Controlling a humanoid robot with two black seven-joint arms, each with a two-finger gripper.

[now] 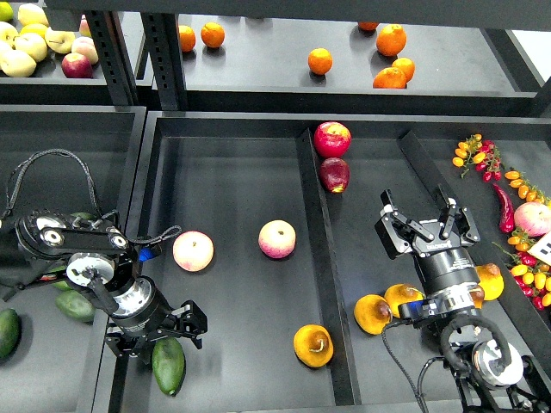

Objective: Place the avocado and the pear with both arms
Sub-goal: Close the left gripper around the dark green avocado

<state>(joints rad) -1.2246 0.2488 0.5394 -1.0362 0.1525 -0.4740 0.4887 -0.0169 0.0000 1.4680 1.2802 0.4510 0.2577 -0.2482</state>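
The avocado [169, 366], dark green and pointed, lies on the floor of the middle tray [232, 189] at its front left corner. My left gripper [159, 334] is right over the avocado's upper end with its fingers spread, and looks open. A pear [312, 346], golden with a dark stem, lies at the front right of the same tray. My right gripper [426, 225] is open and empty, pointing away over the right tray [370, 206]. More pears [372, 314] [401, 297] [491, 280] lie around its wrist.
Two pink-and-cream fruits [193, 250] [277, 239] lie mid-tray. Two red apples [332, 138] [334, 174] lie at the back by the divider [314, 232]. More avocados [8, 332] lie in the left bin. Oranges [392, 40] sit on the shelf behind. Chillies and small tomatoes [516, 206] lie on the right.
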